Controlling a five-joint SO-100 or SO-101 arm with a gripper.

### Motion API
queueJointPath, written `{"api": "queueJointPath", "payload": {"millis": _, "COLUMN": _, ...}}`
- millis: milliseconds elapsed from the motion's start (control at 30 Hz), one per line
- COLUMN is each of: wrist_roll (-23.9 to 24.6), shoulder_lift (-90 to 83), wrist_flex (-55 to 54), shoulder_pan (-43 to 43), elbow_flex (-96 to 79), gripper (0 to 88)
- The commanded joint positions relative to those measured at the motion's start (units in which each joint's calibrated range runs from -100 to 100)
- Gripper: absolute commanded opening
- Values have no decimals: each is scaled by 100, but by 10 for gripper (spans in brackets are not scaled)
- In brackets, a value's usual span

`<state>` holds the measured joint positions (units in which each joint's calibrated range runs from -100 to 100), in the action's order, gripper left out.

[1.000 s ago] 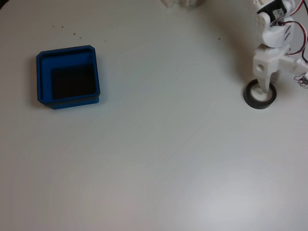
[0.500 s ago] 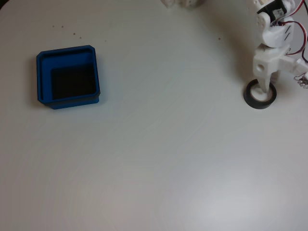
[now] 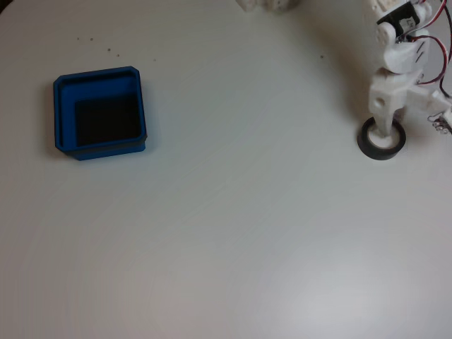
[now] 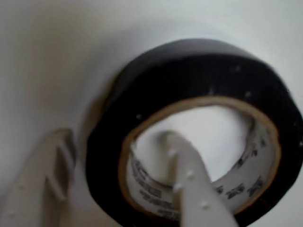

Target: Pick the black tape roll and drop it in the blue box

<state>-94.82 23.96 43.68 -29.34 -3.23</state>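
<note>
Wrist view: close-up soft, out of focus. White plastic gripper [image 4: 118,165] cut off by bottom edge; the finger [image 4: 191,189] inside the core hides part of the near wall of the small black tape roll with pale printed core [image 4: 199,85]. Core lettering blurred, illegible.

Fixed view: white arm [image 3: 406,42] runs off the top and right edges. Finger covers far part of roll's [image 3: 381,150] hole. Jaw gap too small to judge.

One black tape roll [image 3: 381,143], one blue box [image 3: 99,113], one white arm [image 3: 400,63]
</note>
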Motion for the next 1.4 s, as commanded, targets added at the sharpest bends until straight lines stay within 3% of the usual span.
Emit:
{"api": "queueJointPath", "payload": {"millis": 0, "wrist_roll": -27, "shoulder_lift": -63, "wrist_flex": 5, "shoulder_pan": -2, "elbow_flex": 287, "gripper": 181}}
{"api": "queueJointPath", "payload": {"millis": 733, "wrist_roll": 26, "shoulder_lift": -105, "wrist_flex": 5, "shoulder_pan": 8, "elbow_flex": 323, "gripper": 170}}
{"api": "queueJointPath", "payload": {"millis": 1067, "wrist_roll": 34, "shoulder_lift": -105, "wrist_flex": 5, "shoulder_pan": 18, "elbow_flex": 314, "gripper": 41}}
{"api": "queueJointPath", "payload": {"millis": 1367, "wrist_roll": 43, "shoulder_lift": -105, "wrist_flex": 5, "shoulder_pan": 27, "elbow_flex": 332, "gripper": 27}}
